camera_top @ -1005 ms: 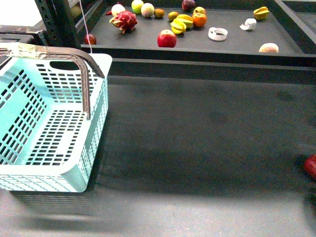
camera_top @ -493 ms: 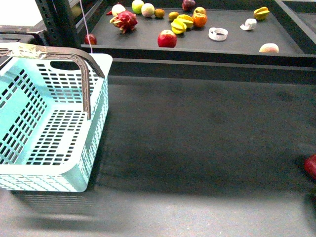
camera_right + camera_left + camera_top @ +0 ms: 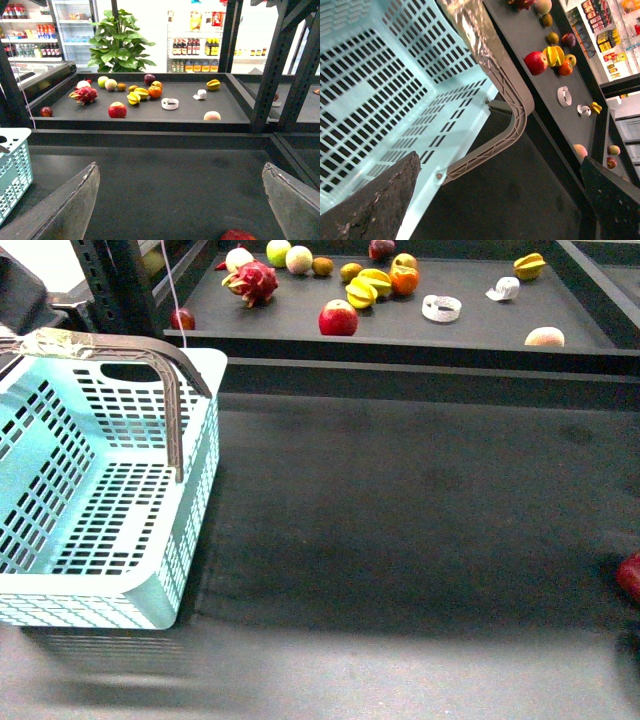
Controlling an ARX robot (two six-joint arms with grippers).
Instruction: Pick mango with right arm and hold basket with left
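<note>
The left gripper [image 3: 500, 157] is hanging spread and empty just over the basket [image 3: 100, 588], while the right gripper [image 3: 180, 167], likewise spread and empty, is pointing nearly level towards the back shelf, not down at the mango [image 3: 545, 337], which is lying crosswise well beyond the basket and off to its right, likely nearer the right arm.

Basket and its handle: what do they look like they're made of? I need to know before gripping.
The basket looks like moulded plastic, light turquoise and slightly glossy, with thin slotted walls and smooth rounded rims. The handle seems to be rigid grey-brown plastic with moulded ribs. Its upper stretch is wrapped in crinkled, shiny tape, probably clear packing tape.
</note>
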